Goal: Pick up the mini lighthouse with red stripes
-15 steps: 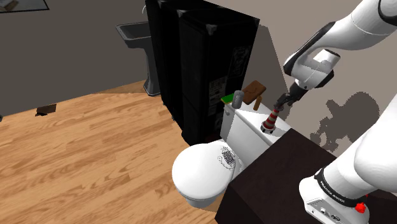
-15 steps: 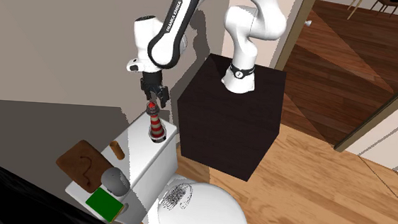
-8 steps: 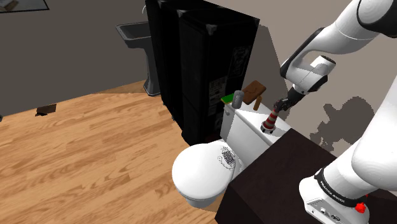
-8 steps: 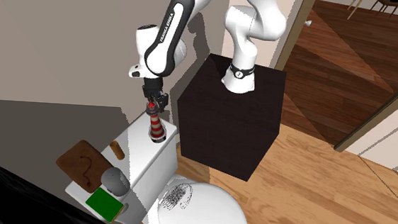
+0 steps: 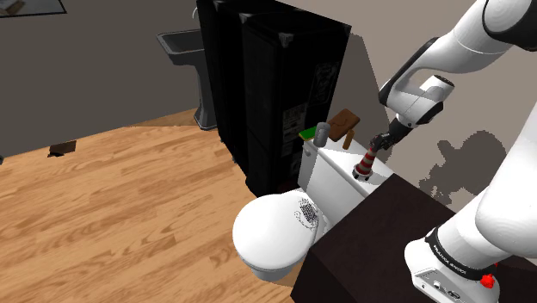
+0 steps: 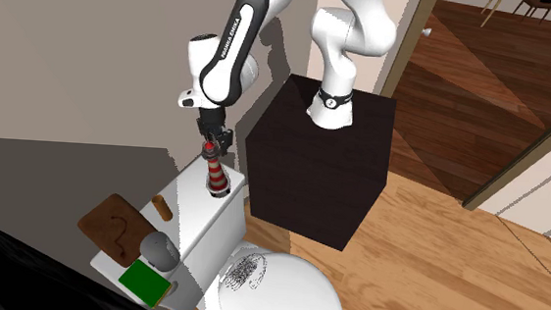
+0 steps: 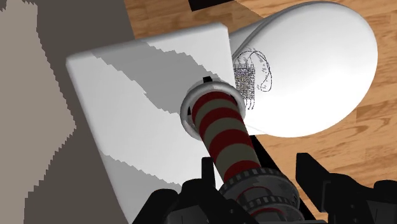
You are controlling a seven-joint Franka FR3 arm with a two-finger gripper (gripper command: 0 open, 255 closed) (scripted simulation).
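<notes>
1. lowered over the past second, the white arm (image 6: 233,48) has carried its hand a short way down onto the tip of the lighthouse. across the last half second it looks to have stopped in both exterior views. i read that as the approach being over.
2. the white toilet tank lid (image 6: 190,211) sits just beside the dark stand (image 6: 312,171). the end nearest the stand carries the task's thing. the far end holds a brown board (image 6: 107,225), a grey lump (image 6: 160,250) and a green block (image 6: 145,282), all well apart from the grasp.
3. the lighthouse (image 6: 217,173), banded red and pale, stands upright with its round base flat on the lid. in the wrist view the lighthouse (image 7: 222,127) rests near the lid edge (image 7: 127,95) that faces the white bowl cover (image 7: 312,70). it is not yet lifted.
4. the gripper (image 6: 214,140) is still open around the dark top section. in the wrist view the gripper (image 7: 259,164) has one black finger on each side of that top, and both stand apart from it. so the hold is not yet made, and what seems left is to close the fingers, then a straight rise. the grip will be high on a slim tip, so the heavier base could swing or slip if the lift is abrupt.
</notes>
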